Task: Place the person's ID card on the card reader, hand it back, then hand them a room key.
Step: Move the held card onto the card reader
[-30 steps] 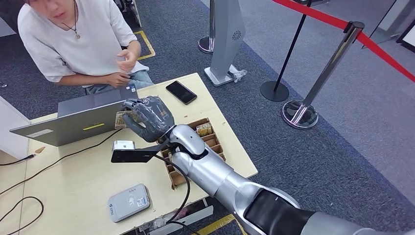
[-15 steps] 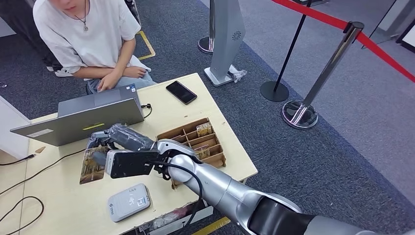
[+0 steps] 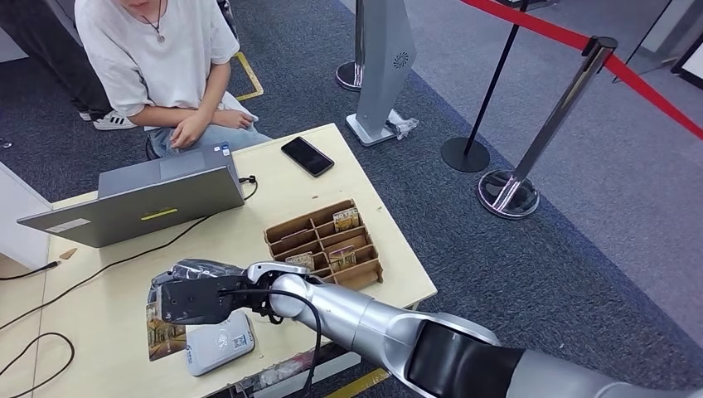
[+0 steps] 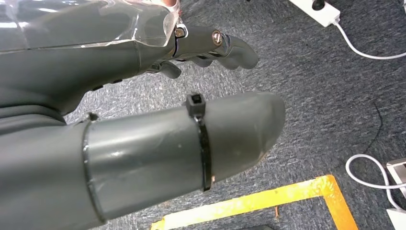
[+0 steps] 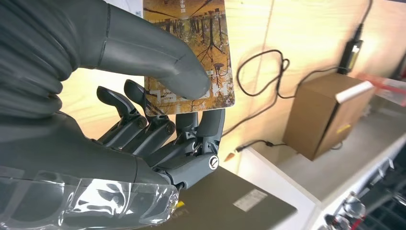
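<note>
My right hand (image 3: 192, 272) reaches across the table's near left part and pinches the ID card (image 3: 163, 335), a picture card in brown and orange. In the right wrist view the thumb (image 5: 158, 62) presses the card (image 5: 191, 43) against the fingers. The card hangs just left of the grey card reader (image 3: 219, 343), close above the tabletop; I cannot tell whether it touches either. A cardboard tray (image 3: 325, 245) with room key cards in its compartments lies just beyond my wrist and forearm. My left hand (image 4: 143, 96) hangs over grey carpet and holds nothing, its fingers loosely apart.
A person (image 3: 157, 58) sits behind the table, hands in the lap. An open laptop (image 3: 141, 203) with cables stands at the back left, and a black phone (image 3: 307, 155) lies at the back right. Stanchions (image 3: 510, 186) with a red belt stand to the right.
My right hand has carried the card from near the person down across the table to beside the reader. The person has drawn both hands back to the lap.
</note>
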`<state>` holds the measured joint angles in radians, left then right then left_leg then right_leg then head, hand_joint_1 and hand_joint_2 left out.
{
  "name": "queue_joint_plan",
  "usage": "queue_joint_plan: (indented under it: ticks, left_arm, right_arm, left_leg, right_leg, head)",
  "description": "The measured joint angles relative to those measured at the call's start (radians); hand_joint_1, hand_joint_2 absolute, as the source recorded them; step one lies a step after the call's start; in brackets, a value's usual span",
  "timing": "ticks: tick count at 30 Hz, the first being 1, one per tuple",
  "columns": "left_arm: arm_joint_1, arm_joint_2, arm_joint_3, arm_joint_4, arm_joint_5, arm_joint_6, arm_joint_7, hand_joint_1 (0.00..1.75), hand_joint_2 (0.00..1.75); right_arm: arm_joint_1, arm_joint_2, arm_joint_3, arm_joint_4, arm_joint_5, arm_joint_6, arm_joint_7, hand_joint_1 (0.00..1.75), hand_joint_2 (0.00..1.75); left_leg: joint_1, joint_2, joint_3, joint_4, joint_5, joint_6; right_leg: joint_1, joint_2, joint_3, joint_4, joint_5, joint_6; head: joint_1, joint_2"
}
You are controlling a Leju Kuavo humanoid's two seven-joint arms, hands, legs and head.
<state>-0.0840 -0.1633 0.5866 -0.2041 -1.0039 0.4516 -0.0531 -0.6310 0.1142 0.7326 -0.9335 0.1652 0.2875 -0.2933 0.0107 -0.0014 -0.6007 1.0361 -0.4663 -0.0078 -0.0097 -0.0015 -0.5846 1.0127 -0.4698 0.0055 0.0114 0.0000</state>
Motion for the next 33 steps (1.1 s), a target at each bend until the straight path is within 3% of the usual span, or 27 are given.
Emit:
queue_joint_plan:
  ticks: [24, 33]
  left_arm:
    - [-0.007, 0.000, -0.025, 0.000, -0.018, -0.008, 0.014, 0.00, 0.00]
    - [0.003, -0.016, -0.033, 0.000, -0.013, 0.041, -0.012, 0.00, 0.00]
  right_arm:
    - [-0.048, 0.020, 0.104, 0.186, 0.086, -0.101, 0.070, 1.75, 1.75]
    - [-0.051, 0.020, 0.117, 0.245, 0.108, -0.119, 0.070, 1.75, 1.75]
  left_leg:
    - [0.000, 0.000, 0.000, 0.000, 0.000, 0.000]
    - [0.000, 0.000, 0.000, 0.000, 0.000, 0.000]
  right_leg:
    - [0.000, 0.000, 0.000, 0.000, 0.000, 0.000]
    - [0.000, 0.000, 0.000, 0.000, 0.000, 0.000]
  head:
    - [0.000, 0.000]
    - [0.000, 0.000]
